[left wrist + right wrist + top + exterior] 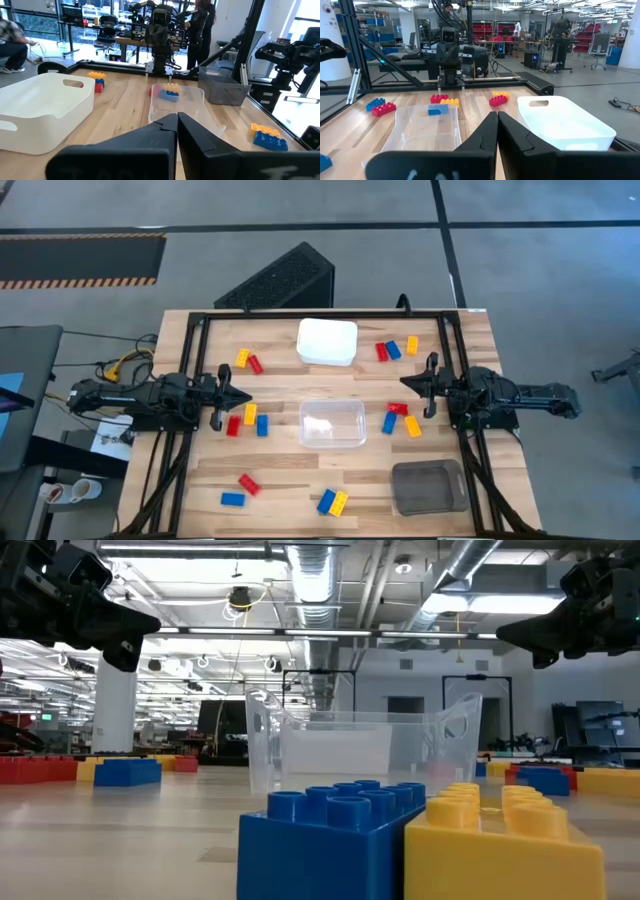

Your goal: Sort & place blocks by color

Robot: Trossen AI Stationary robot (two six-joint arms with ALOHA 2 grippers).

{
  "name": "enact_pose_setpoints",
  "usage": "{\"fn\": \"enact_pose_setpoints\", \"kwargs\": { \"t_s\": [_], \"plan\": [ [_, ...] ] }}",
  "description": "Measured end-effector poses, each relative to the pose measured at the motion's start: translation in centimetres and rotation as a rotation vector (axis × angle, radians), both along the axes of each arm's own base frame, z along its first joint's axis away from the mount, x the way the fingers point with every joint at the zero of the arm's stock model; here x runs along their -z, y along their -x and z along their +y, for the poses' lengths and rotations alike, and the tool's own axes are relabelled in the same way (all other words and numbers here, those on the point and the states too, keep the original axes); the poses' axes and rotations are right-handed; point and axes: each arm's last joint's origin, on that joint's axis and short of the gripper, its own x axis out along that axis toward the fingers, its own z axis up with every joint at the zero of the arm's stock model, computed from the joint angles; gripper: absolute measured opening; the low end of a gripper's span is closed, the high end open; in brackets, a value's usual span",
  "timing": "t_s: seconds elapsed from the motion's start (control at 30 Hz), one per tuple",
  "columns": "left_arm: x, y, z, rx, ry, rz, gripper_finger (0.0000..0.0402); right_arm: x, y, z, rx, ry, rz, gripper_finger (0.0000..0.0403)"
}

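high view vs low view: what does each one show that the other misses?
Only the high view shows the grey tray, both whole arms with the left gripper and the right gripper shut above the table, and every block group, such as the red and yellow pair.

Only the low view shows the room behind the table, and the studs on the nearest blue block and yellow block close up.

Both show the clear tray at the table's middle, with blocks on either side of it.
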Motion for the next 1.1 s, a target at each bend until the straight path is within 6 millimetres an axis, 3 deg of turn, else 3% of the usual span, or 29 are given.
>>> {"fn": "enact_pose_setpoints", "kwargs": {
  "t_s": [1.1],
  "plan": [
    [-0.05, -0.01, 0.00, 0.000, 0.000, -0.006, 0.0000, 0.01, 0.00, 0.00, 0.000, 0.000, 0.000, 0.0033]
  ]
}}
